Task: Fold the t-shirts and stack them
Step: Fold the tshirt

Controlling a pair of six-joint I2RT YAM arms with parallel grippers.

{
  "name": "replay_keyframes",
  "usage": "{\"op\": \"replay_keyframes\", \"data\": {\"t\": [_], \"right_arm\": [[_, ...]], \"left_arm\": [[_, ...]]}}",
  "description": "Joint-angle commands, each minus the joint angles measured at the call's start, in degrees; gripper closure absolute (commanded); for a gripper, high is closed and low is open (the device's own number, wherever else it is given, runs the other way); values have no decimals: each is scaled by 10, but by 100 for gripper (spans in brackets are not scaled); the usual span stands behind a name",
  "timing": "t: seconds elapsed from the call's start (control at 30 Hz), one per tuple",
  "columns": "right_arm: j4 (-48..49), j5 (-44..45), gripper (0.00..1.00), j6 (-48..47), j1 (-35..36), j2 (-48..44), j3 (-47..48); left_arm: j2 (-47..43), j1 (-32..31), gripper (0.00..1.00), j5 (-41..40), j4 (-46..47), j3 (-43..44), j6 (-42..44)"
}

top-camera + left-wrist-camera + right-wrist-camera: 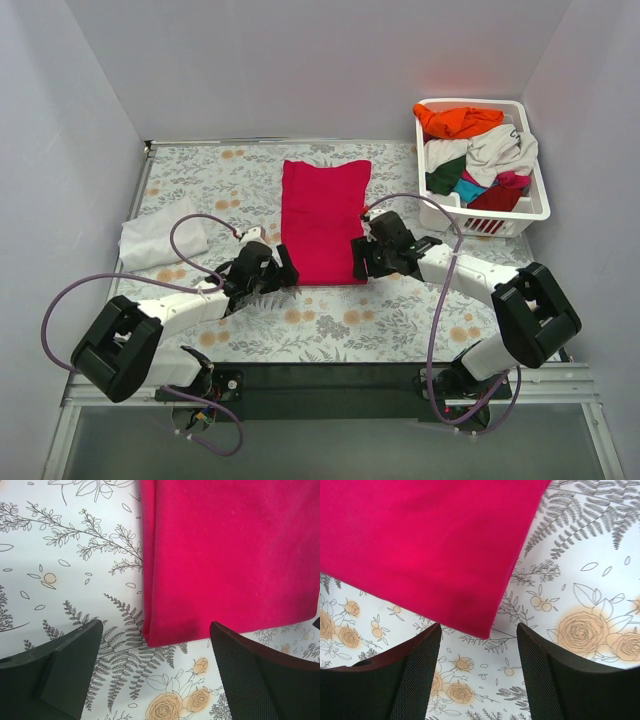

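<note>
Tabletop (350,330) with a flower-and-fern print carries the pink shirt (322,220), which lies flat near the middle, folded into a tall strip with its long sides running away from the arms. We take this shirt as our landmark.

At its near left corner we see the left arm (185,305). The left jaws stand wide open and hold nothing. From the left wrist, the pink shirt (230,555) shows a folded left edge and a near hem. Its corner lies on the tabletop (60,555) in line with the gap between the black fingers (55,675), and we see no contact with the cloth.

At its near right corner sits the right arm (470,275). The right jaws are also open, somewhat less wide, and empty. From the right wrist, the corner of the pink shirt (420,545) points down towards the gap between the fingers (395,680), with bare tabletop (580,580) on both sides.

Left of the pink shirt, well apart from it, a white shirt (160,240) lies loosely folded by the tabletop's edge. Right of the pink shirt and farther back stands the basket (485,226), holding a heap of shirts (480,155): orange on top, off-white, green, teal and dark red below.
</note>
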Motion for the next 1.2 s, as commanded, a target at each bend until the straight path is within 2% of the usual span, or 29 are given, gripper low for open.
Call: {"op": "replay_keyframes", "data": {"t": [0.0, 0.67, 0.97, 1.03, 1.13, 1.17], "right_arm": [[40, -7, 44, 18, 14, 3, -14], [57, -2, 47, 38, 25, 40, -42], [63, -7, 55, 40, 25, 50, -48], [63, -7, 60, 40, 25, 46, -52], [64, -7, 69, 40, 26, 45, -56], [62, -7, 71, 40, 26, 45, -57]], "left_arm": [[4, -1, 20, 10, 13, -7, -6], [53, -2, 40, 42, 46, -21, -5], [50, -2, 55, 52, 36, -30, -4], [48, -2, 58, 51, 32, -35, -4], [47, -2, 69, 48, 26, -37, -4], [47, -2, 75, 48, 25, -37, -4]]}}
